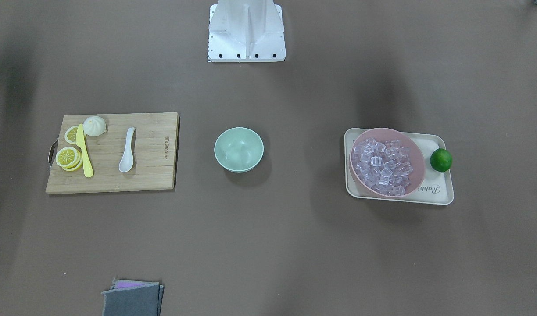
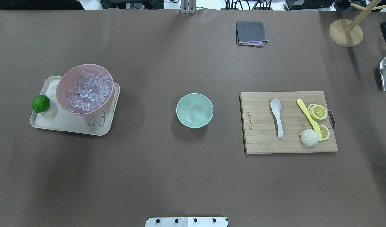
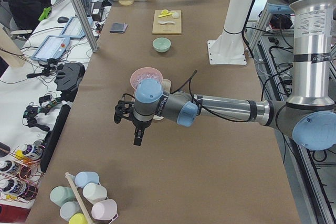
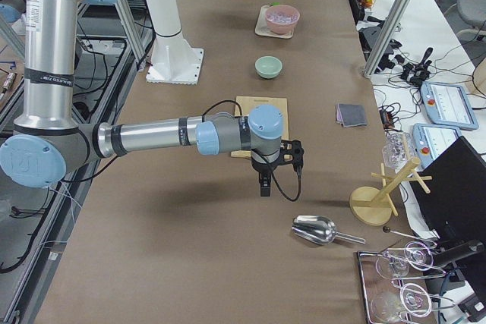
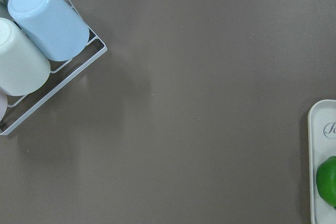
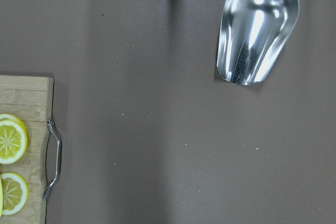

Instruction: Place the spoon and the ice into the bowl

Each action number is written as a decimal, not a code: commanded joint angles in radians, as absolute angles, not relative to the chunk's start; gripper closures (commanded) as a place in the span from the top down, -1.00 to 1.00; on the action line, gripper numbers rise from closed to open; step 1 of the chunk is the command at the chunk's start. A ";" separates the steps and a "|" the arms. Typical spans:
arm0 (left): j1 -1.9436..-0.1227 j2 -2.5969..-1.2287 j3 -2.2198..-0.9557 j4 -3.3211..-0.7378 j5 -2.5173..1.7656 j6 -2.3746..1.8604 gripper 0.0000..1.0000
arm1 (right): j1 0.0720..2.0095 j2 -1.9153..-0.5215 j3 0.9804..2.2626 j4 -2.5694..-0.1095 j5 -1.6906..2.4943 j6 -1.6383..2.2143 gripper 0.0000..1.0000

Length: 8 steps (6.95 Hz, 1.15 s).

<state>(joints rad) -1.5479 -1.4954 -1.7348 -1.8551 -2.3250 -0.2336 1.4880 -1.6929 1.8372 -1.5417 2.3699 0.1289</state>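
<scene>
The white spoon (image 2: 277, 116) lies on a wooden cutting board (image 2: 262, 138), on the overhead view's right. The pale green bowl (image 2: 194, 110) stands empty at the table's middle. The ice (image 2: 89, 91), many clear cubes, fills a pink bowl (image 2: 61, 88) on a cream tray (image 2: 63, 124) at the left. My left gripper (image 3: 137, 139) hangs above the table past the tray. My right gripper (image 4: 263, 187) hangs above the table past the cutting board. Both show only in the side views, so I cannot tell whether they are open or shut.
A lime (image 2: 41, 103) sits on the tray. A yellow knife (image 2: 308, 118), lemon slices (image 2: 318, 111) and a bun (image 2: 309, 137) lie on the board. A grey cloth (image 2: 251, 32), a metal scoop (image 6: 257, 27), a wooden stand (image 2: 345, 32) and a cup rack (image 5: 37, 40) are near the edges.
</scene>
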 commanded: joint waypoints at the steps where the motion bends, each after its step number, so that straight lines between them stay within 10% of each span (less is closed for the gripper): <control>1: -1.539 -1.497 -1.738 -1.856 -2.324 -0.239 0.96 | 1.488 -1.687 1.839 -1.542 2.372 0.130 1.00; 8: -1.415 -1.550 -1.845 -1.986 -2.316 -0.282 0.96 | 1.488 -1.686 1.856 -1.540 2.430 0.127 1.00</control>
<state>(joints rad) -1.4692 -1.5117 -1.8124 -1.9548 -2.3142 -0.2551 1.4879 -1.6863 1.8478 -1.5413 2.4137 0.1294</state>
